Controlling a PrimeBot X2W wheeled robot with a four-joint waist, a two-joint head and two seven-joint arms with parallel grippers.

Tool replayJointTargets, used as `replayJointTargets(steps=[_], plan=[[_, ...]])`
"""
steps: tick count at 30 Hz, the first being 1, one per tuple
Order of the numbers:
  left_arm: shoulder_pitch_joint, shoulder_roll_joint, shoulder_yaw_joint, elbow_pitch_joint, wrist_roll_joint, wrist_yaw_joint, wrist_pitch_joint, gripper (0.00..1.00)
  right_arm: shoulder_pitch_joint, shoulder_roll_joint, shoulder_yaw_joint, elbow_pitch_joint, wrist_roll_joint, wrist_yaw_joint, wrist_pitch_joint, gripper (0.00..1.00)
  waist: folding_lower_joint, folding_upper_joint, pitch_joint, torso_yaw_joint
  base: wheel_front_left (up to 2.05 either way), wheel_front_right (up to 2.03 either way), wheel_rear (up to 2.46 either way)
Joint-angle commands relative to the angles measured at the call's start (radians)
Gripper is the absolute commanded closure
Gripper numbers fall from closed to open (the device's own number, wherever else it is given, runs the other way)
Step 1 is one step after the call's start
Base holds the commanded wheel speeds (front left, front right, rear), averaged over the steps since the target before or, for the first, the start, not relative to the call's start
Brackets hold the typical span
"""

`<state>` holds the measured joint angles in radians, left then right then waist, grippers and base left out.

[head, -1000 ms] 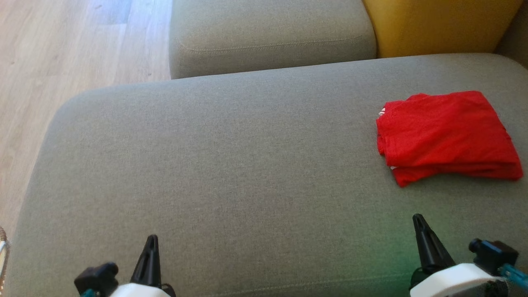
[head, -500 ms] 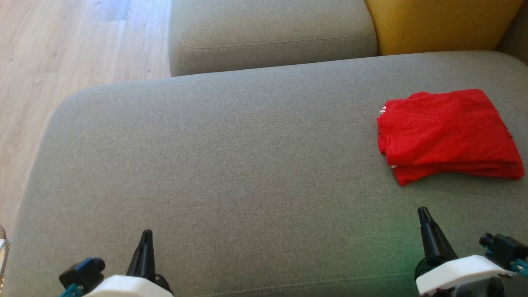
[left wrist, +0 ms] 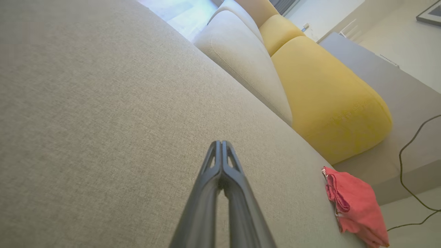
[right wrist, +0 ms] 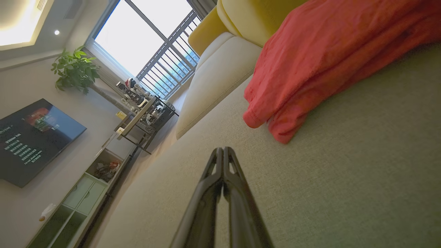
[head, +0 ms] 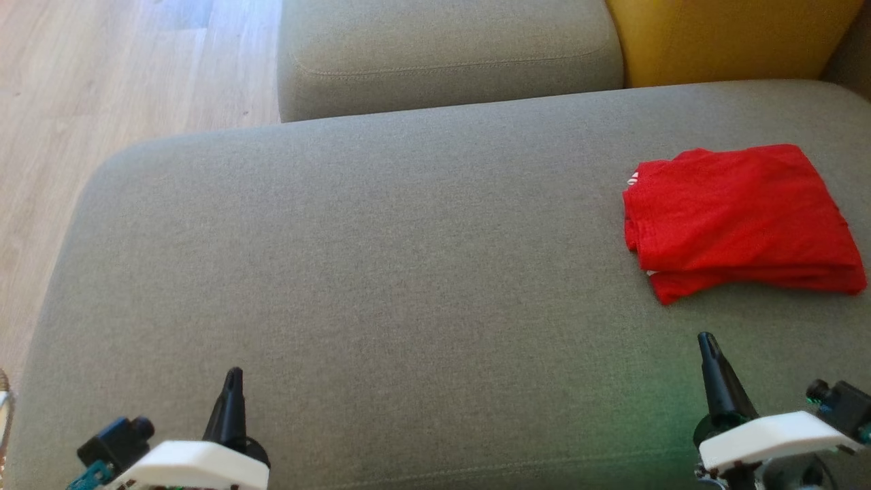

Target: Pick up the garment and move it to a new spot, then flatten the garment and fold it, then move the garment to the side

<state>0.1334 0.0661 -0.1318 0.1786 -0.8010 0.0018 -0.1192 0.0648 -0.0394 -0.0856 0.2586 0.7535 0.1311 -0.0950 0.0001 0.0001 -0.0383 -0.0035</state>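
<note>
A folded red garment (head: pixel 742 218) is seen lying on the right side of a broad grey seat cushion (head: pixel 381 272), close to its right edge and a little toward the far side. Several layers are stacked in it, and a scrap of white is visible at the stack's far left corner. The garment is touched by neither gripper. The left gripper (head: pixel 233 380) is found at the near left of the cushion, its two dark fingers pressed together with nothing between them and the tips pointed toward the far side. The right gripper (head: pixel 708 341) is placed at the near right, likewise closed and empty, its tips near the garment's near edge but apart from it. Whether either gripper's tips rest on the upholstery cannot be told. Beyond the seat, a second grey cushion (head: pixel 442 54) is set at the far middle, with a yellow cushion (head: pixel 728 37) just beside it on the right. Pale wooden floor (head: pixel 102 82) is seen at the left. In the right wrist view a wall-mounted television (right wrist: pixel 31 137), a green plant (right wrist: pixel 74 67) and a large window (right wrist: pixel 137 38) are shown past the sofa
</note>
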Motion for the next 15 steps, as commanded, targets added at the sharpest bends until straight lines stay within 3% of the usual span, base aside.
replayJointTargets(steps=[1,15], plan=[[-0.061,0.017,0.031,-0.024,-0.040,-0.011,0.008,1.00,-0.062,-0.007,0.004,-0.030,0.041,0.000,0.013,1.00,-0.0001,-0.0001,0.001,0.000,0.00,0.00,0.00],[-0.095,0.018,0.063,-0.007,-0.198,-0.034,0.043,1.00,-0.083,-0.007,-0.002,-0.027,0.199,0.000,0.051,1.00,-0.0001,-0.0001,0.009,0.001,0.00,0.00,0.00]])
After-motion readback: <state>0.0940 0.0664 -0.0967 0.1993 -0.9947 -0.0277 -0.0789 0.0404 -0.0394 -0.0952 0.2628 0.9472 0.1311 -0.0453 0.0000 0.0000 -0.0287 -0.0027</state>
